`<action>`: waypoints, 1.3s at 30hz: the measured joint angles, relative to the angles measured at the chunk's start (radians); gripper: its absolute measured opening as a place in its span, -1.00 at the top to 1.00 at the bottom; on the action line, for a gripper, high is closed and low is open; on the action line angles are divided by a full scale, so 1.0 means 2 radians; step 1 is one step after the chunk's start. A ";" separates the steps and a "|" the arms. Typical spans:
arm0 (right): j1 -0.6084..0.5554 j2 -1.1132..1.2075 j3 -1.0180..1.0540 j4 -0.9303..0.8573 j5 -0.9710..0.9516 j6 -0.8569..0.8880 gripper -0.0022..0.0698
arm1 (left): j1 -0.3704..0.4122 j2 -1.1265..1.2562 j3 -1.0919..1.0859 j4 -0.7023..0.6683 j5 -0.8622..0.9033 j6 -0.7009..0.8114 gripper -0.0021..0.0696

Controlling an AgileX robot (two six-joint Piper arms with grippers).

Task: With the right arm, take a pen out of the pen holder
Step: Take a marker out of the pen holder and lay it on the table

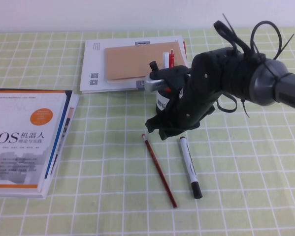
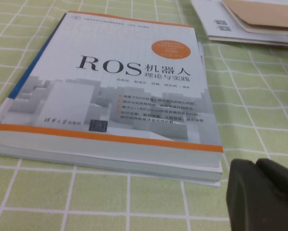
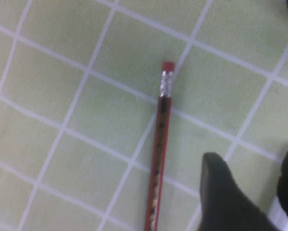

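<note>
The right gripper is held low over the checked cloth, directly in front of the pen holder, which is half hidden behind its wrist. Its fingers are seen apart in the right wrist view with nothing clamped between them, so it is open.

A black-and-white marker is laid flat on the cloth. One end is just under the fingertips and the other points away towards the robot's side. From that position it is judged to be the pen taken out, with only the arm's withdrawal left to do. A red pencil is laid just beside the gripper on its left, eraser end nearest the fingers, apart from the marker.

The left gripper is parked well to the left of the working one, just beside a corner of the ROS book. Whether it is open or closed cannot be told. It is judged idle, since the task is given to the right arm.

On the cloth, one marker and one pencil are counted. In the holder three tips are made out, white, red and dark, and more may be hidden. Two book piles are counted: the ROS book's pile, and beyond the holder a white book topped by a brown notebook.
</note>
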 joint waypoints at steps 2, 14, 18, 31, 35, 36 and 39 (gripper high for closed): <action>0.003 -0.019 0.014 -0.007 0.000 0.001 0.34 | 0.000 0.000 0.000 0.000 0.000 0.000 0.96; 0.018 -0.318 0.220 -0.046 -0.022 0.001 0.96 | 0.000 0.000 0.000 0.000 0.000 0.000 0.96; 0.018 -0.413 0.284 -0.049 -0.022 0.001 0.97 | 0.000 0.000 0.000 0.000 0.000 0.000 0.96; 0.018 -0.629 0.398 -0.034 0.064 -0.006 0.97 | 0.000 0.000 0.000 0.000 0.000 0.000 0.96; 0.018 -0.644 0.423 -0.048 0.068 -0.009 0.97 | 0.000 0.000 0.000 0.000 0.000 0.000 0.96; 0.018 -0.644 0.429 -0.051 0.065 -0.009 0.97 | 0.000 0.000 0.000 0.000 0.000 0.000 0.96; 0.018 -0.644 0.457 -0.066 0.028 -0.009 0.97 | 0.000 0.000 0.000 0.000 0.000 0.000 0.96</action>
